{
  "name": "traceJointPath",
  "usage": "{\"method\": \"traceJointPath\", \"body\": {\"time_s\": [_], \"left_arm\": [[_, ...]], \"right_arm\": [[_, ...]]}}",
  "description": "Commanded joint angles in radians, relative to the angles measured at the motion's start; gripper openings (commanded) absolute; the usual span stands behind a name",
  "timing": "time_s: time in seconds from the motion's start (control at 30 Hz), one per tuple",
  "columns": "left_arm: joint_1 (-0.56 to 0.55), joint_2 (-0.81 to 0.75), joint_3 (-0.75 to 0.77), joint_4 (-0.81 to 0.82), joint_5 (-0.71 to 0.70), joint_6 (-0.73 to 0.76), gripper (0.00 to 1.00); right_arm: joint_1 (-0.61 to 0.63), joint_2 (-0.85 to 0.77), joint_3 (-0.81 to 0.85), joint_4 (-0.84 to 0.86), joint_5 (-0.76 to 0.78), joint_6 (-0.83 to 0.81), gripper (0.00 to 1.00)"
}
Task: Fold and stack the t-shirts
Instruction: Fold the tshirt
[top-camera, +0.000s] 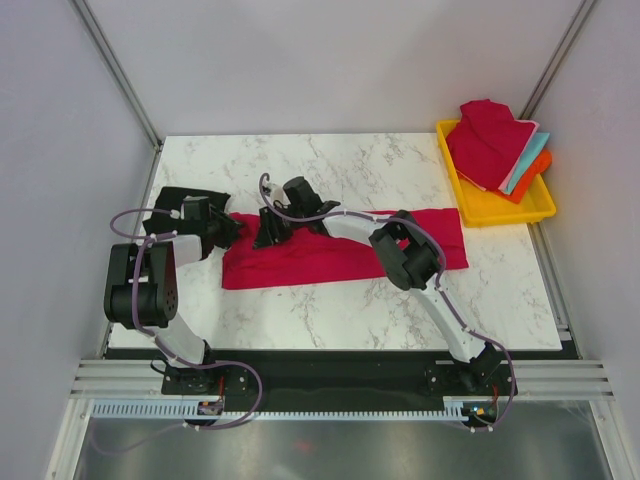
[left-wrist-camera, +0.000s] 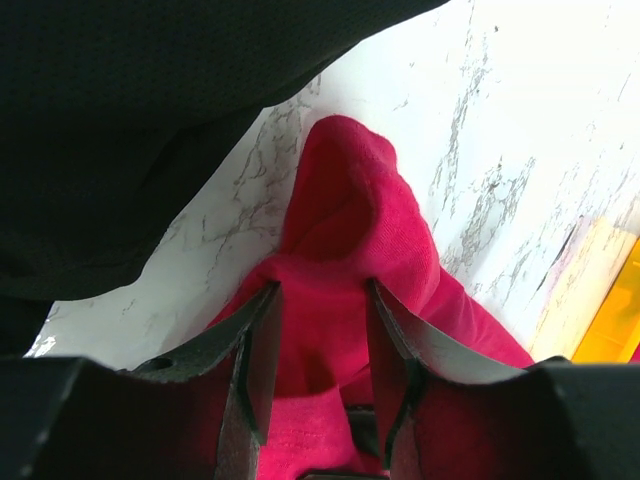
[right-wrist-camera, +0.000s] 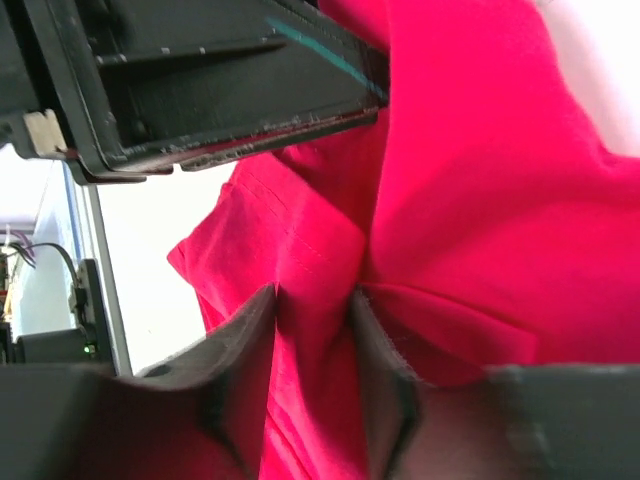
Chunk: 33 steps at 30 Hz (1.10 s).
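On the bench, centre: one crimson t-shirt mid-fold, both claws engaged.
Item: crimson t-shirt (top-camera: 340, 255), lying as a long band across the marble bench (top-camera: 400, 310), not yet a compact fold. Left claw (top-camera: 228, 228) part open around a bunched end of it. Right claw (top-camera: 268, 230) just beside, pinching a ridge of the same cloth between its fingers. Black t-shirt (left-wrist-camera: 120, 120) lies at the left edge, near the left claw; whether it is folded cannot be told. Heaped t-shirts (top-camera: 495, 150) (crimson, teal, orange) sit loose in the yellow tray (top-camera: 500, 212) at far right, apart from both claws. Progress, by judgement: early. This shirt is partway folded, no stack shows, and the tray's lot remains to do.
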Motion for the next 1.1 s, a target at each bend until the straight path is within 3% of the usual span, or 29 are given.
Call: {"method": "traceJointPath", "body": {"time_s": [0.0, 0.13, 0.3, 0.43, 0.5, 0.7, 0.8, 1.07], "left_arm": [[0.006, -0.016, -0.004, -0.018, -0.040, -0.012, 0.46], [0.006, -0.025, -0.004, -0.027, -0.052, -0.008, 0.46], [0.006, -0.041, -0.002, -0.061, -0.084, -0.006, 0.46], [0.006, -0.058, 0.005, -0.131, -0.127, -0.018, 0.43], [0.006, -0.062, 0.014, -0.153, -0.161, -0.021, 0.43], [0.006, -0.042, 0.030, -0.162, -0.150, -0.020, 0.42], [0.008, -0.044, 0.030, -0.165, -0.149, -0.018, 0.42], [0.006, -0.042, 0.034, -0.164, -0.147, -0.011, 0.41]], "right_arm": [[0.013, -0.066, -0.030, -0.021, -0.035, -0.026, 0.38], [0.013, -0.086, -0.054, -0.023, -0.028, -0.029, 0.34], [0.012, -0.141, -0.095, -0.019, -0.001, -0.061, 0.46], [0.012, -0.141, -0.092, -0.019, -0.009, -0.060, 0.43], [0.010, -0.140, -0.092, -0.021, -0.012, -0.060, 0.35], [0.012, -0.153, -0.109, -0.021, -0.031, -0.060, 0.32], [0.012, -0.173, -0.140, -0.019, -0.046, -0.063, 0.21], [0.012, -0.287, -0.327, 0.034, -0.051, -0.072, 0.25]]}}
